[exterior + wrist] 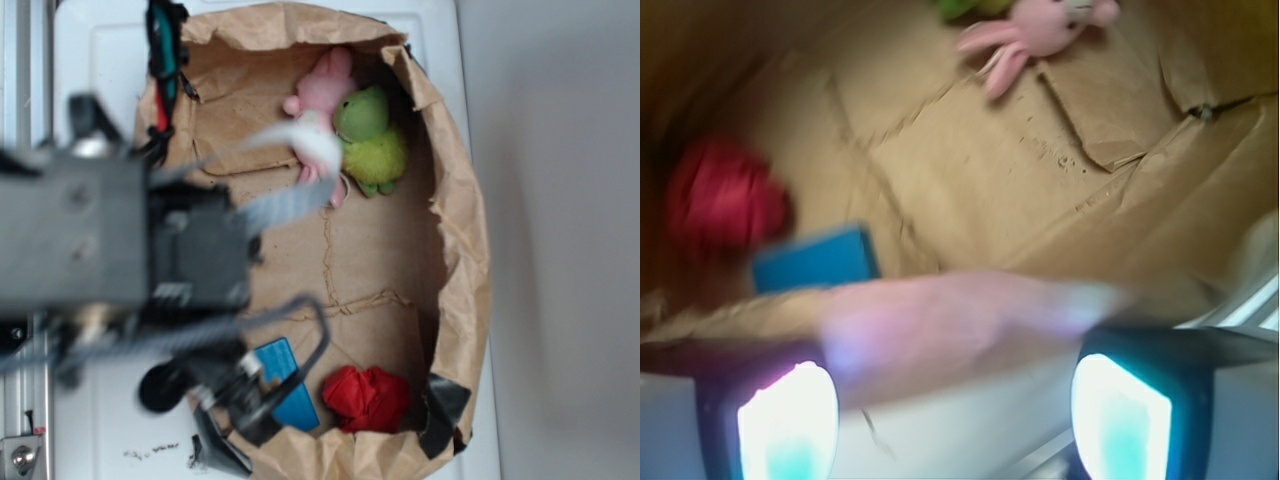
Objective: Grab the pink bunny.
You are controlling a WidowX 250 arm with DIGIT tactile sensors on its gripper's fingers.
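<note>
Roughly left to right in the exterior view: blurred arm with gripper (235, 385) at the paper bag's (465, 250) lower-left rim, blue card (288, 385) beside it, red cloth ball (367, 398) on the bag floor. Pink bunny (322, 110) lies at the far end, touching the green frog plush (372, 140); a pale blurred streak crosses it. Wrist view shows both fingers (788, 420) set wide apart, nothing between. No readable writing.
</note>
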